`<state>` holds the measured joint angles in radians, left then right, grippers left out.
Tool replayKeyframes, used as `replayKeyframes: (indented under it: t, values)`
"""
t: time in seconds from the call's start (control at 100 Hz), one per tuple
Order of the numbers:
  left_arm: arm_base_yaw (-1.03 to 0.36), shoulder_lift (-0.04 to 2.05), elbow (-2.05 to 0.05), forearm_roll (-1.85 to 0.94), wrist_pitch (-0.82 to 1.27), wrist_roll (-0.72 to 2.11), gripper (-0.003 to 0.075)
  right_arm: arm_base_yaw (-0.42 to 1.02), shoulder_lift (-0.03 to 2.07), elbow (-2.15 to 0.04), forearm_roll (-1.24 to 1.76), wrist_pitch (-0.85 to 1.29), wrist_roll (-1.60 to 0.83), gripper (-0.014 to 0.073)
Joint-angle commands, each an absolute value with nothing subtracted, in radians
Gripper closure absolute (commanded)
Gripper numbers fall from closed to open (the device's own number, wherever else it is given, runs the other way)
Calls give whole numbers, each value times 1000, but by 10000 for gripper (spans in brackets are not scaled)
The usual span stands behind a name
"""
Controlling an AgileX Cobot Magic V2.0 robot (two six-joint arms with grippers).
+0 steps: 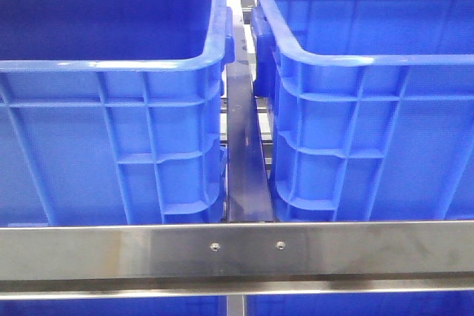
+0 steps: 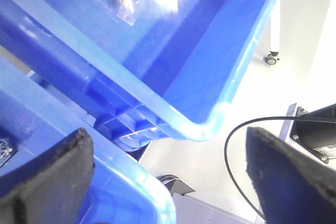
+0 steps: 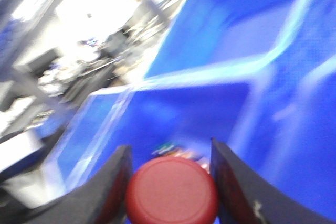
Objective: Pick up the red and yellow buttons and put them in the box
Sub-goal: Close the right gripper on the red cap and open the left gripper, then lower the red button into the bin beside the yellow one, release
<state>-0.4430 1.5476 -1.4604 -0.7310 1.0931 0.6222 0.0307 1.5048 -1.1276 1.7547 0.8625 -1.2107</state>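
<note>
1. Two big blue bins fill the front view: the left bin (image 1: 111, 109) and the right bin (image 1: 370, 109), standing side by side with a narrow gap between them.
2. A steel rail (image 1: 237, 249) runs across in front of both bins, and a dark metal bar (image 1: 244, 168) lies along the gap.
3. In the left wrist view the left claw (image 2: 168, 182) has its black padded fingers (image 2: 47, 182) wide apart with nothing between them, above a blue bin's rounded corner (image 2: 199, 127).
4. In the blurred right wrist view the right claw (image 3: 170, 182) is clamped on a round red item (image 3: 171, 191), above a blue bin's interior (image 3: 173, 114).
</note>
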Motion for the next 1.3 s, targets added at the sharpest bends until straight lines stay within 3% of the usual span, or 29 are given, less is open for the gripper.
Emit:
replayKeyframes:
  t: [0.0,0.34,0.5,1.1,1.19,1.29]
  values:
    - [-452,1504,-1493,-789,1079,622,155,-25,1470,-1166,1772,861,-1327,398]
    - [-452,1504,-1493,-789,1079,622,155,-76,1481,-1166,1649,465,-1722,398]
    - [-452,1504,-1493,-789,1079,622,155,-77,1538,-1166,1650,298,-1796,398]
    - [-452,1504,-1493,-808,1082,622,155,-77,1850,-1309,1657,222,-1798,394]
    - [-452,1504,-1493,-808,1082,622,155,-77,1857,-1309,1658,208,-1798,336]
    - [-452,1504,-1493,-812,1082,622,155,-77,1857,-1309,1659,196,-1798,180]
